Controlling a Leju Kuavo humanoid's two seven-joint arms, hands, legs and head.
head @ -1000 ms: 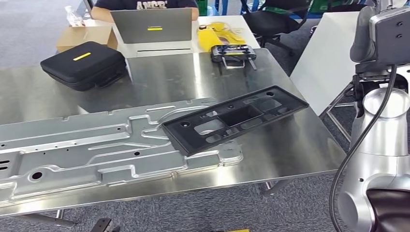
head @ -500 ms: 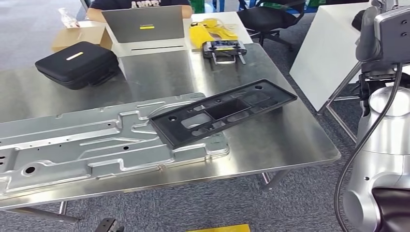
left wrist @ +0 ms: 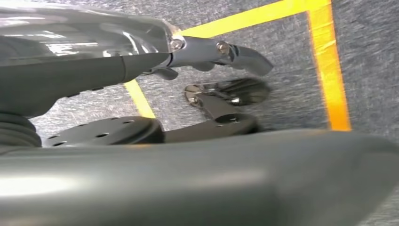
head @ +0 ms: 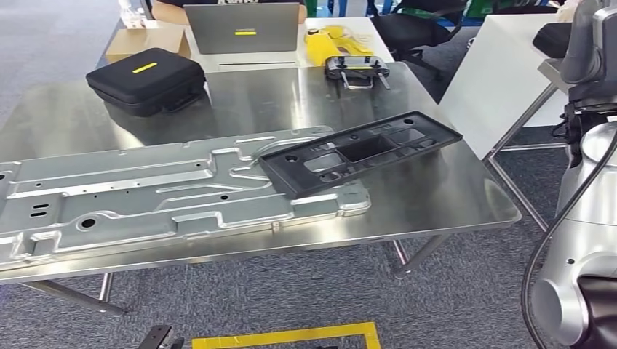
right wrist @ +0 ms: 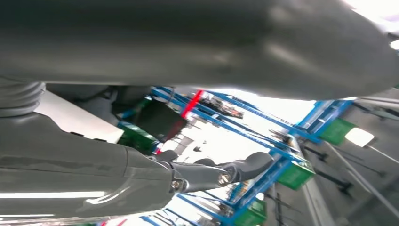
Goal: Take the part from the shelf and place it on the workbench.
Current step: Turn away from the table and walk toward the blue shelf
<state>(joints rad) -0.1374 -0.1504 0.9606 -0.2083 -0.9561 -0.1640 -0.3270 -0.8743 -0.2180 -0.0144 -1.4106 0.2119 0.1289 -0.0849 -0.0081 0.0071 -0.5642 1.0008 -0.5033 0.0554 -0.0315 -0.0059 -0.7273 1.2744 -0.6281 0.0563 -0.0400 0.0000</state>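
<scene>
Both hands' grip unreadable behind grey covers; black part [head: 361, 152] flat on workbench [head: 451, 203].

Bright, even light | glare on steel workbench [head: 436, 196] | wrist views blurred close-up

Brushed, reflective steel on the bench [head: 436, 196]; matt black plastic for the part [head: 361, 153]; dull pressed metal sheet [head: 145, 193]; possibly fabric-covered case [head: 145, 78].

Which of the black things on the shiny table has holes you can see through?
The long flat black part, lying partly on the big silver metal panel. The black case with a yellow stripe is closed and solid, and the controller is small with handles.
</scene>
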